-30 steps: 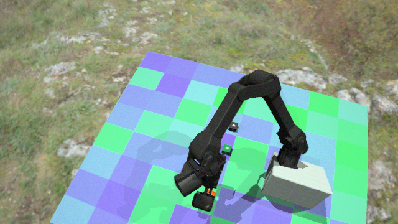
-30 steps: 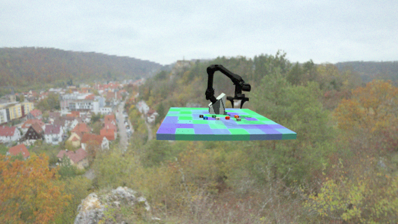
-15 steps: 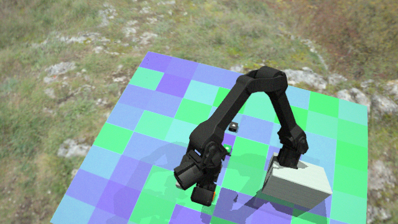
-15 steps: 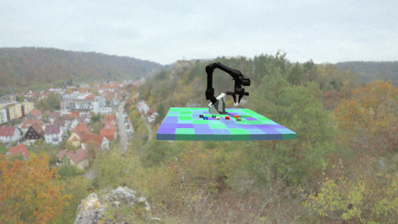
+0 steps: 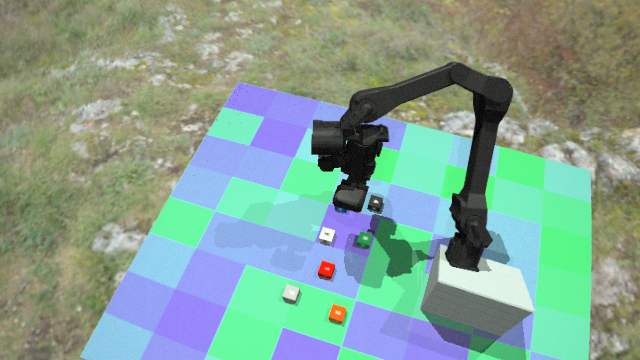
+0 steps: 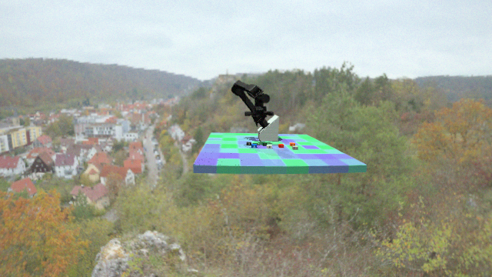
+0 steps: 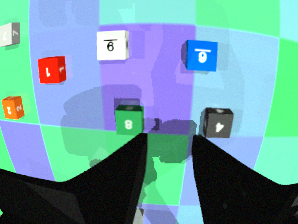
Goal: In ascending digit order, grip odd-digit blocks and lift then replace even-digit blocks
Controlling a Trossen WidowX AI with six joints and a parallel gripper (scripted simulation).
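My gripper (image 5: 350,199) (image 7: 169,141) is in the air above the table, fingers partly apart with nothing between them. In the wrist view its tips are between the green block (image 5: 364,240) (image 7: 129,121), an 8, and the black block (image 5: 375,203) (image 7: 218,124), a 4. A red block (image 5: 326,270) (image 7: 51,70) shows 1, an orange block (image 5: 337,314) (image 7: 13,108) 2, a light grey block (image 5: 291,293) (image 7: 9,34) 7. A white block (image 5: 327,235) (image 7: 112,46) and a blue block (image 7: 201,56) each show a barred 6 or 9; I cannot tell which. In the top view the gripper partly hides the blue one.
The blocks stand apart on the chequered table (image 5: 195,220) (image 6: 231,161). The arm's pale base block (image 5: 475,300) (image 6: 272,132) stands to the right of the blocks in the top view. Shadows of the arm lie across the table.
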